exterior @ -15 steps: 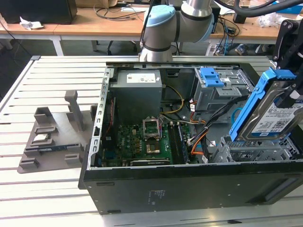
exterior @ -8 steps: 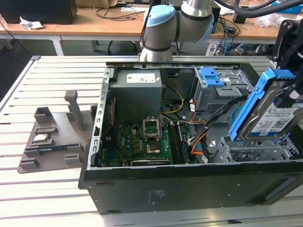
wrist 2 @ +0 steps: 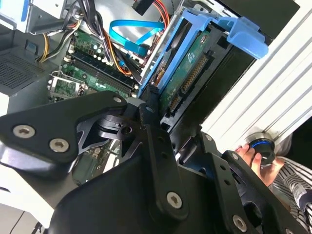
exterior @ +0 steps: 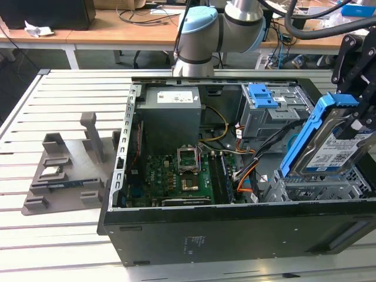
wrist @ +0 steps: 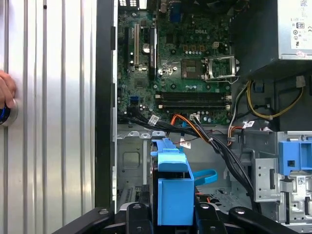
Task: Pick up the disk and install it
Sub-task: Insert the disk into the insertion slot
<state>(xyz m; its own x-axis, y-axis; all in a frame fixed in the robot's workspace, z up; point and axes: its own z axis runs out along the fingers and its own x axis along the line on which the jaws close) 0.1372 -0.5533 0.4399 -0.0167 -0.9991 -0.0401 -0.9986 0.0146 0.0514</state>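
The flat silver-metal disk (exterior: 338, 150) with its glossy paper label sits in smooth blue plastic rails (wrist: 171, 195), held above the matt black metal computer case (exterior: 235, 232) on the ribbed, brushed aluminium table (exterior: 64, 241).

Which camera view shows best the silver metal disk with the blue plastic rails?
The exterior view: the silver metal disk with blue plastic rails shows its labelled face, tilted above the case. The second wrist view shows its underside; the first wrist view its blue end.

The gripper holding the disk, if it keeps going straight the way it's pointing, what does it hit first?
Probably the grey drive cage: the gripper holds the disk tilted just above it, so the disk's lower edge would meet it first. Depth is unclear.
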